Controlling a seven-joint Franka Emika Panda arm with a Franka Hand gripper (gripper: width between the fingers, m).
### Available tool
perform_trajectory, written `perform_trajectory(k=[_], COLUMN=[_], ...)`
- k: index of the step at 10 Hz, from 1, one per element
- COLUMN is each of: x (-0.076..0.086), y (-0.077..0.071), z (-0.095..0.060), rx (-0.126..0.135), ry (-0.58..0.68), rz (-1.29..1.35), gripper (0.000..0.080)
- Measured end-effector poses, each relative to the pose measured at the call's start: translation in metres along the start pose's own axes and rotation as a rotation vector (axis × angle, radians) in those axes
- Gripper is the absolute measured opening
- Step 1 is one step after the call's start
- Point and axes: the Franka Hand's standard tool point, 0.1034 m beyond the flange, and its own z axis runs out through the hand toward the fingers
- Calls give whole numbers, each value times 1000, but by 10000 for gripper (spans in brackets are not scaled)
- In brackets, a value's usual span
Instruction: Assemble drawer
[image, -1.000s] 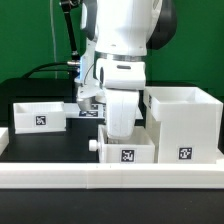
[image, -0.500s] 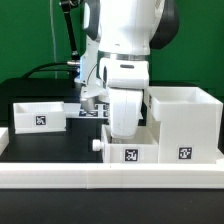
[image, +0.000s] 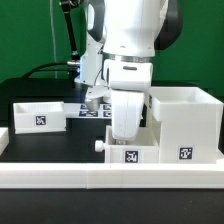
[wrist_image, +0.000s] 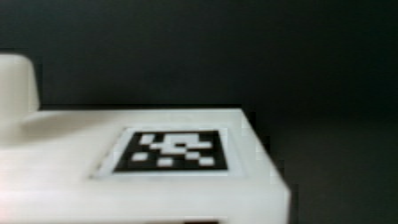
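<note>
The white tool (image: 125, 131) dips into the low white plastic tray (image: 131, 155); I cannot tell its grip. The tall white cube housing (image: 185, 122) stands just beside, toward the exterior view's right.

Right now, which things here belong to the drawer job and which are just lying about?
Job: housing; middle tray; tray at the exterior view's left; end effector at the middle tray.
Not the job: long white rail; marker board; black cables.

Robotics lab bench: black tabletop (image: 60, 140), green backdrop (image: 25, 30) at 12 o'clock, cables (image: 45, 68) at 10 o'clock, tagged drawer parts (image: 38, 115).
</note>
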Motion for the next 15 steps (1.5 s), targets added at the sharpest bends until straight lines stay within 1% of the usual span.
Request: perform_trajectory(k=[3, 5, 9, 10, 13, 14, 15], x=[-1, 1, -1, -4, -4, -3, -4], y=[0, -1, -1, -1, -1, -3, -3], z=[0, 0, 0, 0, 0, 1, 0], rx=[-4, -8, -9, -14, -14, -6, 10], ry=[1, -1, -4, -1, -1, -9, -18], rz=[4, -10, -13, -12, -11, -46, -50], gripper=[44, 44, 44, 44, 44, 44, 44])
